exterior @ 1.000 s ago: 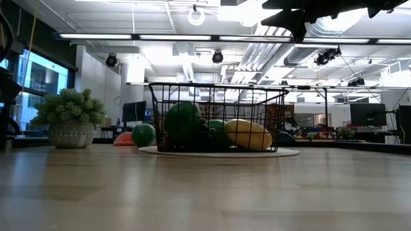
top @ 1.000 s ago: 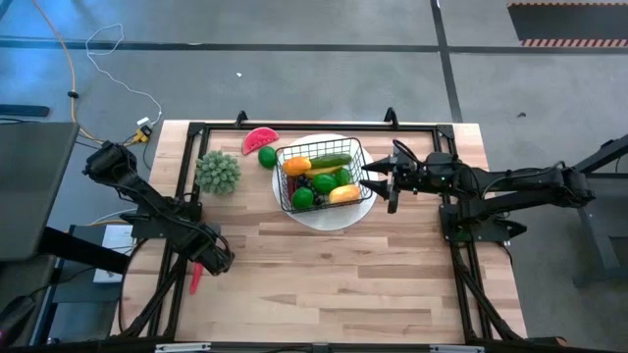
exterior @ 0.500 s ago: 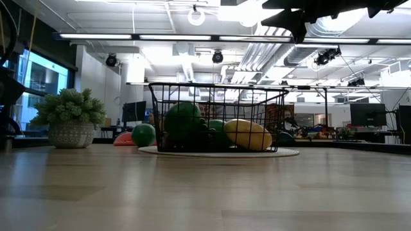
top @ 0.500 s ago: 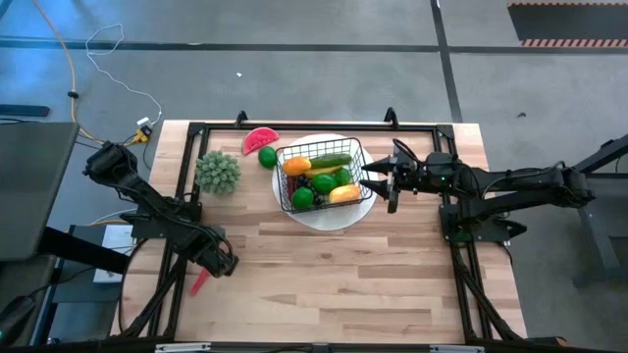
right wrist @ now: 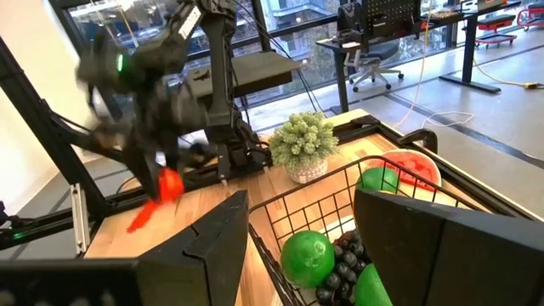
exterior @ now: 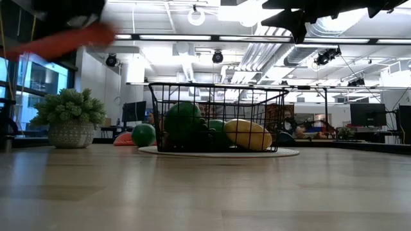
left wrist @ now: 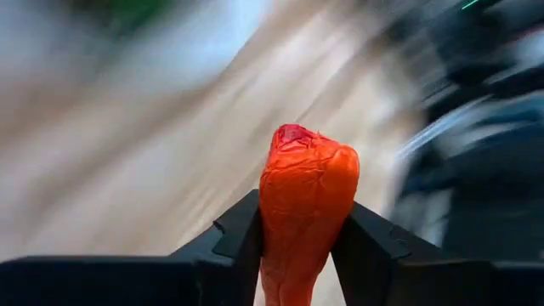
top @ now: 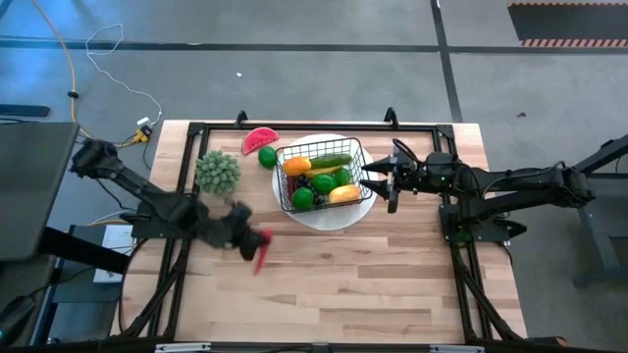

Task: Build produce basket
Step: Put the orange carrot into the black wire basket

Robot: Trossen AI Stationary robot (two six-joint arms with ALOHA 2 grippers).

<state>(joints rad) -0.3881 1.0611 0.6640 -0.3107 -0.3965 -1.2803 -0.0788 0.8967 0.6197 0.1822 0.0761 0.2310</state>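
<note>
A red pepper (left wrist: 304,212) rides pinched between the fingers (left wrist: 238,242) of the left hand (top: 245,238), carried in the air over the wooden desk (top: 343,284) toward the black wire basket (top: 322,176), which sits on a round white plate (top: 339,220) at the far middle of the desk and already holds limes, a cucumber, dark grapes and orange-yellow fruit. The right hand (top: 376,182) hovers just beside the basket's right wall, its fingers half open and holding nothing. A watermelon slice (top: 259,139) and one lime (top: 267,157) lie on the desk just beside the basket's left side, near a small potted plant (top: 217,173). To land the pepper well, the left hand would probably do best to cross the rim with room to spare, settle over the open gap among the fruit, and let go low so the pepper does not bounce off the rounded pieces or catch in the grid wall; it should also keep clear of the plant and of the waiting right hand. No brand, label or legible writing appears on any item.
</note>
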